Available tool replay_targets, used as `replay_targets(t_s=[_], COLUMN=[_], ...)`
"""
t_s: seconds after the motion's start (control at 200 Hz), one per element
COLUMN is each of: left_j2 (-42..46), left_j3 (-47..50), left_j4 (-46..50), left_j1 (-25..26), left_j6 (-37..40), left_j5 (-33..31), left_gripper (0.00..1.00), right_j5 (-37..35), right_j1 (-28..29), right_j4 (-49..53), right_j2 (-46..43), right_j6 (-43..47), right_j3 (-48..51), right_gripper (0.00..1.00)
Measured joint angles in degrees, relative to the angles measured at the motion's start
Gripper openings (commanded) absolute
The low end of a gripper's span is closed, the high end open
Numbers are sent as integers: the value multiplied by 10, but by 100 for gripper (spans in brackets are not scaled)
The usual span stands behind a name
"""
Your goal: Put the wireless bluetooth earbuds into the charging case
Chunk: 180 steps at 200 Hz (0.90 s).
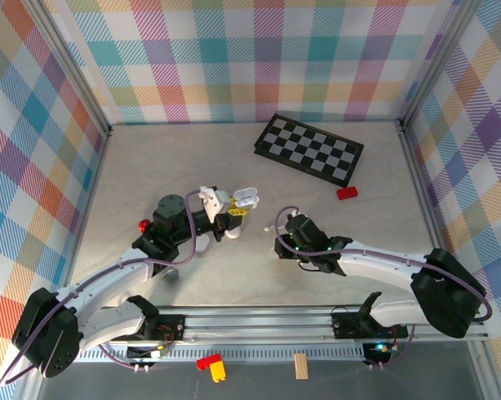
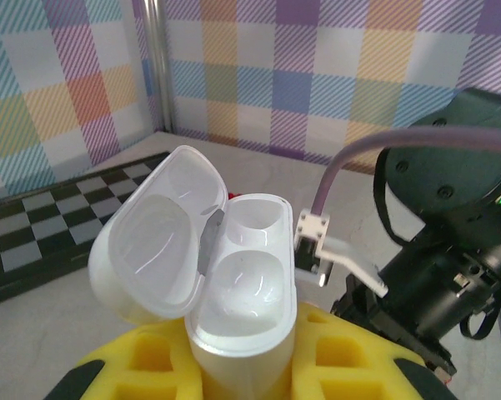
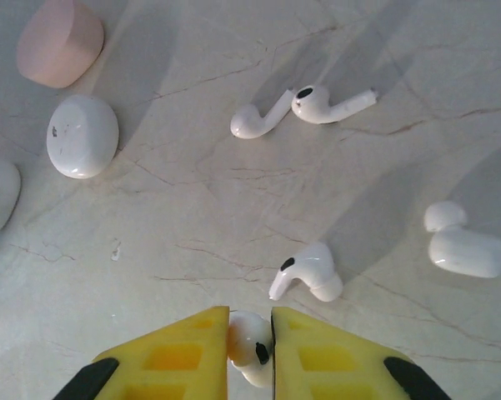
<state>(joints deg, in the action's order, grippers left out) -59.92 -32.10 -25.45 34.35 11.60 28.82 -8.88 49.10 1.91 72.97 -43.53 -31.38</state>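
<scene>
Clamping an earbud (image 3: 250,348) in your right claw (image 3: 250,321) — the open charging case (image 2: 242,283), pinched in your left claw (image 2: 242,354), sits near, to its left.

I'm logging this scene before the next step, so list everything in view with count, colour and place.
earbuds: five, white; two touching, one near the right fingers, a stubbier one to the right, one gripped
open case: one, white, lid up, wells empty, held
closed cases: three, one pink and two white, side by side on the table
checkerboard: one, black and white, far side of the table
red block: one, beside the checkerboard
small blocks: red and yellow, below the rail
wooden block: one, tan, below the rail
table: pale marble
left gripper: yellow fingers, shut on the open case
right gripper: yellow fingers, shut on an earbud
</scene>
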Motion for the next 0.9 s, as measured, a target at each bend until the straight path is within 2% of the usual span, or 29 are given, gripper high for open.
replay_targets(t_s=[0.21, 0.485, 0.69, 0.9], left_j2=[-6, -6, -6, -5], left_j3=[3, 8, 9, 9], left_j4=[16, 23, 29, 29], left_j1=[0, 0, 0, 0], left_j6=[0, 0, 0, 0], left_j5=[-9, -15, -20, -25], left_gripper=[10, 10, 10, 10], right_j5=[-5, 45, 73, 83], right_j1=[-8, -8, -8, -8], right_j4=[27, 71, 86, 94], right_j2=[3, 68, 77, 74], right_j6=[29, 41, 55, 57], right_j3=[-3, -18, -31, -31], right_gripper=[18, 19, 27, 32])
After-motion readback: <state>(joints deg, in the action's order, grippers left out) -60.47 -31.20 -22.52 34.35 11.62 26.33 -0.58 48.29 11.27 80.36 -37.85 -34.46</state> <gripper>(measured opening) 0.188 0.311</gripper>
